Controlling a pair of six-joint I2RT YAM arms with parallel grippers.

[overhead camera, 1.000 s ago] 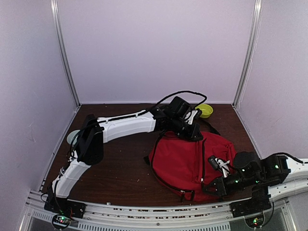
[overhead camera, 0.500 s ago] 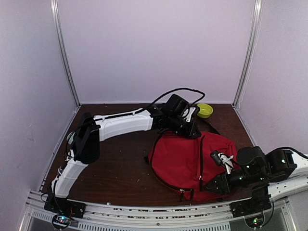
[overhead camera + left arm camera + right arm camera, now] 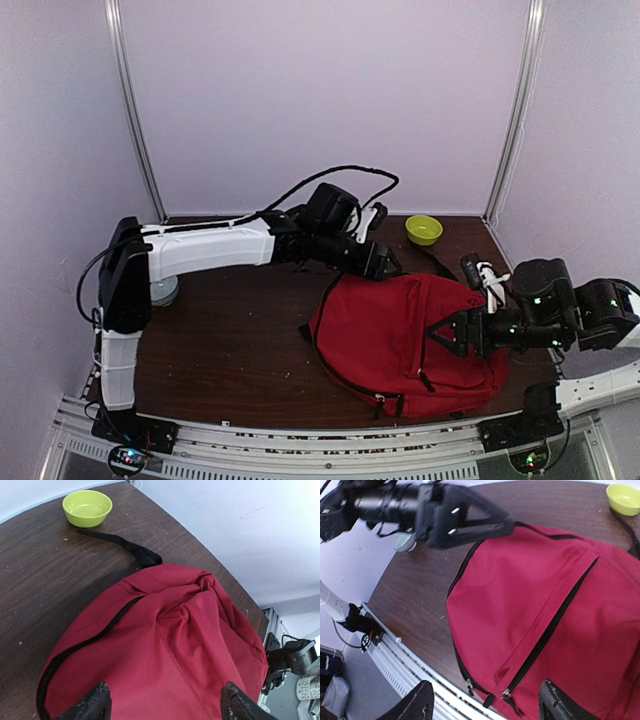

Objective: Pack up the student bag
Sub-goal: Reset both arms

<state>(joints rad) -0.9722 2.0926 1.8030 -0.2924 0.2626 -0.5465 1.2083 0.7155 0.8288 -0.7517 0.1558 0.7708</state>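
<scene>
The red student bag [image 3: 395,335] lies flat on the brown table, its black zippers drawn as thin lines with no lining showing. A black strap [image 3: 125,545] trails from its far end. My left gripper [image 3: 385,264] hovers open over the bag's far top edge; in the left wrist view the gripper [image 3: 165,710] has only red fabric [image 3: 170,640] below it, and nothing between the fingers. My right gripper [image 3: 442,337] hangs open above the bag's near right part. The right wrist view shows the gripper [image 3: 487,707] over the zipper pulls [image 3: 506,694], holding nothing.
A lime-green bowl [image 3: 424,229] stands at the back right, also in the left wrist view [image 3: 87,507]. A pale round object [image 3: 160,291] sits at the left under the left arm. The metal rail [image 3: 320,440] runs along the near edge, close to the bag.
Both grippers have opened and let go of the bag. The left arm drew back to the left; the right one rose and moved toward the back of the table. The bag settled flatter.
</scene>
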